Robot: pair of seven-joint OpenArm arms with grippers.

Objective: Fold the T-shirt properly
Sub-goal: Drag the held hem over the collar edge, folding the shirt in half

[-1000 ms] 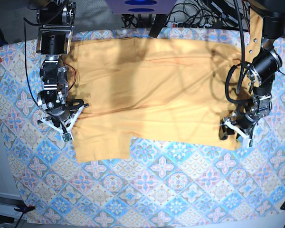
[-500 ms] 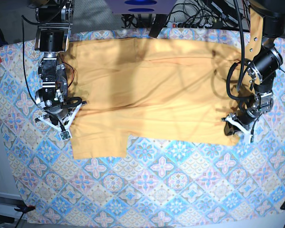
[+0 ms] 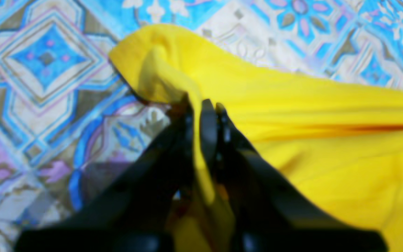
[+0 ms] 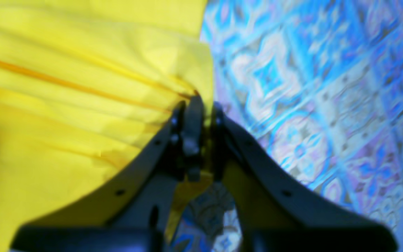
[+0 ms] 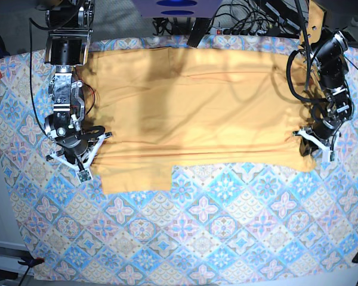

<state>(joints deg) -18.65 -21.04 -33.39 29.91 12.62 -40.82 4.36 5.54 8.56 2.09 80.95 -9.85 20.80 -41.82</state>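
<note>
Pinching T-shirt (image 3: 292,105) fabric shows only in wrist views.

My black left gripper (image 3: 201,115) was clamped tight on a raised fold of the soft yellow T-shirt (image 3: 310,115), which bunched up ahead of my fingertips over the blue-and-pink diamond-patterned tablecloth (image 3: 44,66); an orange seam ran rightward.

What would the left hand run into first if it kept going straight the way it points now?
The left hand is already shut on a bunched corner of the T-shirt, so that fabric lies first in its line. Just past the bunched corner is the patterned tablecloth, probably very near, though depth is hard to judge.
</note>
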